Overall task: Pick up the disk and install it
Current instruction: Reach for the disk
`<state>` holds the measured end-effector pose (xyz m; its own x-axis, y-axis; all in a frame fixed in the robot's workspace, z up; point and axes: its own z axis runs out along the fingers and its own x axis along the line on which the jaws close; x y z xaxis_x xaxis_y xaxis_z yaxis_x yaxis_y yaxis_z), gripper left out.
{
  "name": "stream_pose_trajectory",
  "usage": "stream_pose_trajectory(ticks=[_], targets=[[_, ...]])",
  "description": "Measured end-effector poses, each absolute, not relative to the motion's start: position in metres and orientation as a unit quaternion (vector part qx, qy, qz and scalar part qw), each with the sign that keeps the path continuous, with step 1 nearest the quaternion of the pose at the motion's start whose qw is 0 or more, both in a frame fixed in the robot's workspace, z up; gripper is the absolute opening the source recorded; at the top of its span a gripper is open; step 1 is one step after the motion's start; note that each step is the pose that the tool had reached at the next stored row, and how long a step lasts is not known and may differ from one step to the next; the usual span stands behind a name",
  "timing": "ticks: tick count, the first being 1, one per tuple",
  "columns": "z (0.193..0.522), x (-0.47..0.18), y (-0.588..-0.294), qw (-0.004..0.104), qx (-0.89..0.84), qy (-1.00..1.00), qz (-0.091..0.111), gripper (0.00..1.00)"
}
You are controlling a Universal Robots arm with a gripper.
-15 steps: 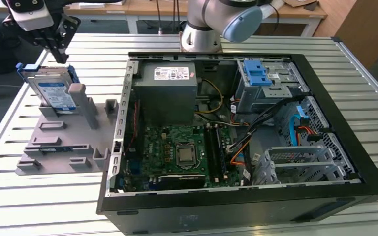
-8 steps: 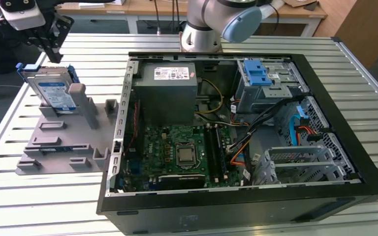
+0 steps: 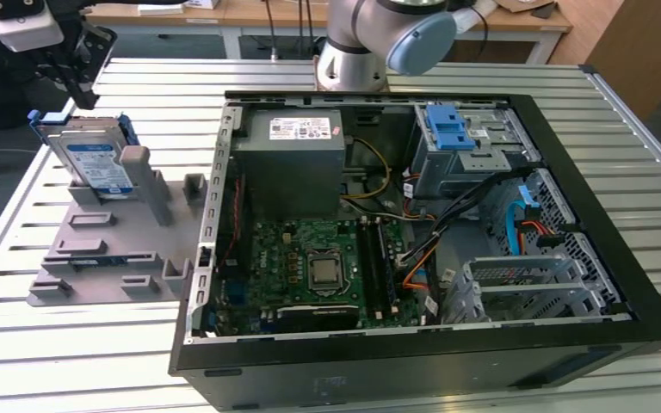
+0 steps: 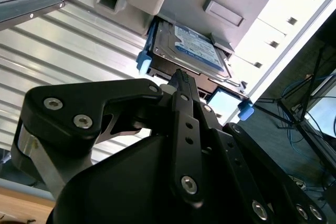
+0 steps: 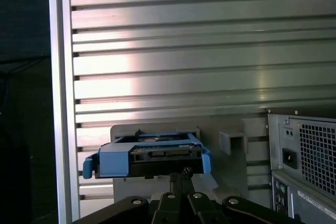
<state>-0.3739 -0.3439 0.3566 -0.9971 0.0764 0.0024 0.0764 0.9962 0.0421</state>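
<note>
The disk (image 3: 92, 159) is a silver drive with a blue-and-white label in a blue carrier bracket. It stands on edge in a grey holder (image 3: 113, 249) at the exterior view's left. My gripper (image 3: 82, 95) hangs just above the disk's upper edge, apart from it. In both wrist views the black fingers lie together, shut on nothing, their tips (image 5: 184, 172) pointing at the disk's connector edge (image 5: 152, 156). In the second wrist view the disk's label face (image 4: 191, 48) lies just beyond the gripper (image 4: 181, 77).
An open computer case (image 3: 640, 284) lies on the slatted metal table (image 3: 32, 361), right of the holder. Inside it are a grey power supply (image 3: 296, 163), a motherboard (image 3: 319, 267) and a blue-latched drive cage (image 3: 468, 142). The arm's base (image 3: 354, 52) stands behind the case.
</note>
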Motion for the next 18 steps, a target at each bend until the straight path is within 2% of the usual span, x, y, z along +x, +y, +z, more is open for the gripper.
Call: stream_pose_trajectory(ticks=[18], targets=[[0.355, -0.405, -0.338, 0.001, -0.038, -0.999, -0.021, 0.11]])
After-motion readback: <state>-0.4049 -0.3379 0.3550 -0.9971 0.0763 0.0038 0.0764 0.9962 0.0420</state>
